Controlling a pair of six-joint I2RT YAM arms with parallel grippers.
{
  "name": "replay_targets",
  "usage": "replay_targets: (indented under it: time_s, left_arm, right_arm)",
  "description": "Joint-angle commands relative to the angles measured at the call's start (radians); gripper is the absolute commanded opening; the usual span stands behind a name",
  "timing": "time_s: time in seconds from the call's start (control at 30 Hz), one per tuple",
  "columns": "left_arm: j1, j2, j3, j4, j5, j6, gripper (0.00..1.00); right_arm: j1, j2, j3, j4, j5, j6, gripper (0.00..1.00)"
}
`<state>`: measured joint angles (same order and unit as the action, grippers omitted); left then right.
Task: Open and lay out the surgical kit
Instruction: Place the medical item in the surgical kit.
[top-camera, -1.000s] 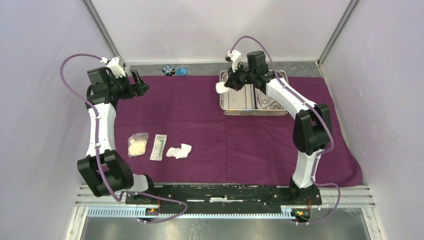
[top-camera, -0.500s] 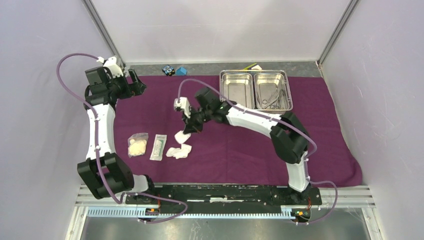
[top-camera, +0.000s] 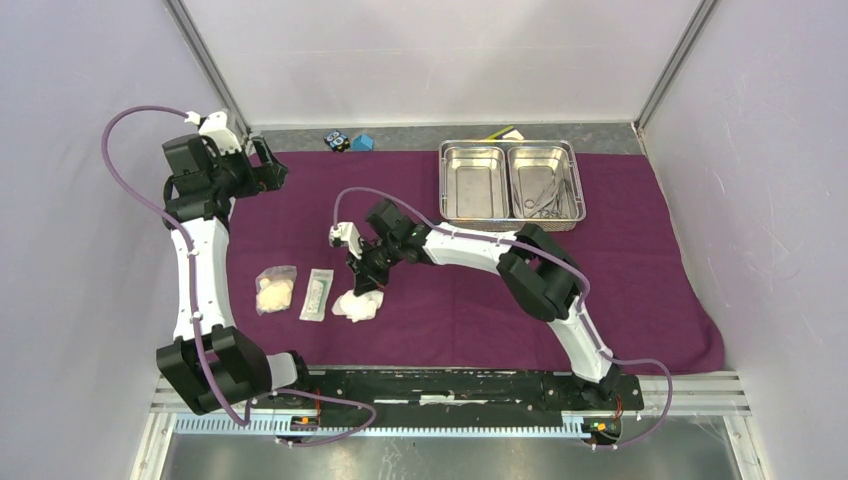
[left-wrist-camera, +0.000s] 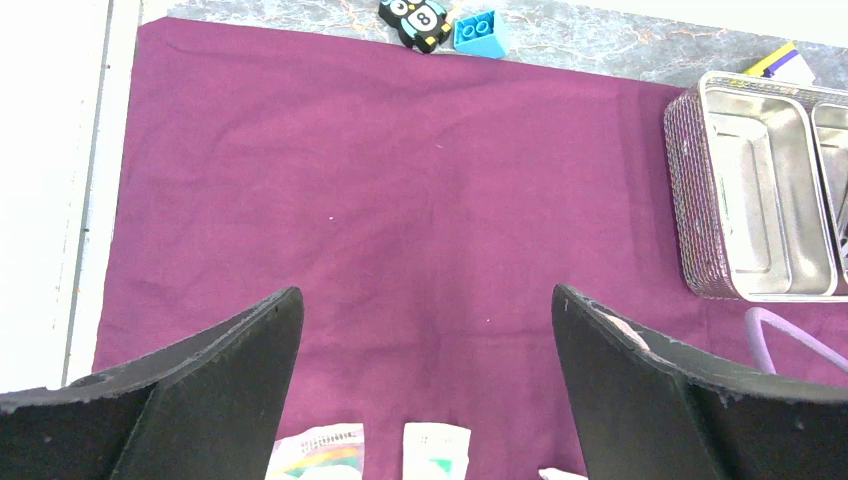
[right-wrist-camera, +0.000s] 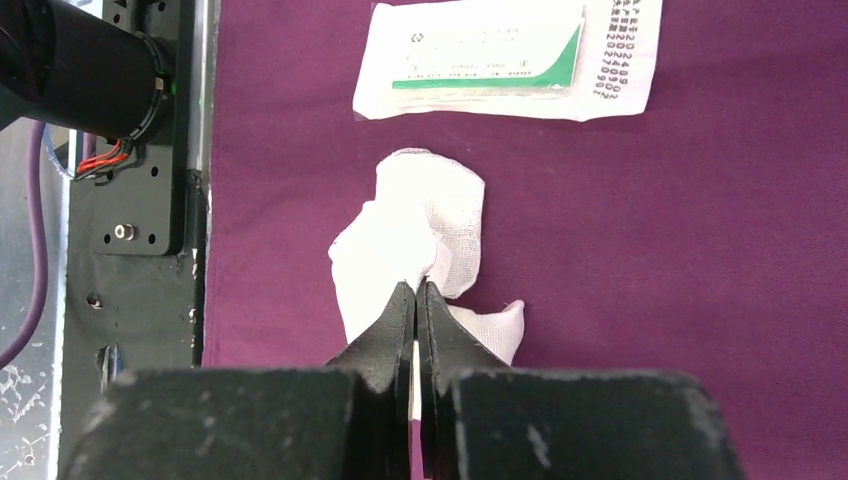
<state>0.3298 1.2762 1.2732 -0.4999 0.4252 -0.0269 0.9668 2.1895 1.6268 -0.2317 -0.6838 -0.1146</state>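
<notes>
The dark-purple cloth wrap lies spread flat over the table. My right gripper hangs low over its front left part, shut on a white gauze wad; a thin strip of gauze shows between the tips of the right gripper. That wad touches the gauze wads lying on the cloth. Left of them lies the flat white packet. The steel tray stands at the back, with clamps in its right compartment. My left gripper hovers open over the cloth's back left corner, holding nothing.
A clear pouch with pale contents lies left of the flat packet. Small black and blue blocks sit beyond the cloth's back edge. A yellow-purple-white block lies behind the tray. The black base rail borders the cloth's near edge.
My right arm swung from the tray across to the front left, carrying the gauze wad down to the wads on the cloth. The left arm shifted slightly left.
</notes>
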Motion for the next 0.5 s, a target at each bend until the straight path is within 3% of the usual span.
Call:
replay_targets:
  time_s: [0.0,0.47]
  left_arm:
    - [0.004,-0.024,-0.005,0.003,0.012,0.019,1.0]
    - [0.005,-0.01,0.002,0.011,0.031,0.014,1.0]
  right_arm:
    - [0.001,0.025,0.034,0.043,-0.025,0.024,0.03]
    - [0.001,0.029,0.123,-0.048,0.038,-0.035,0.4]
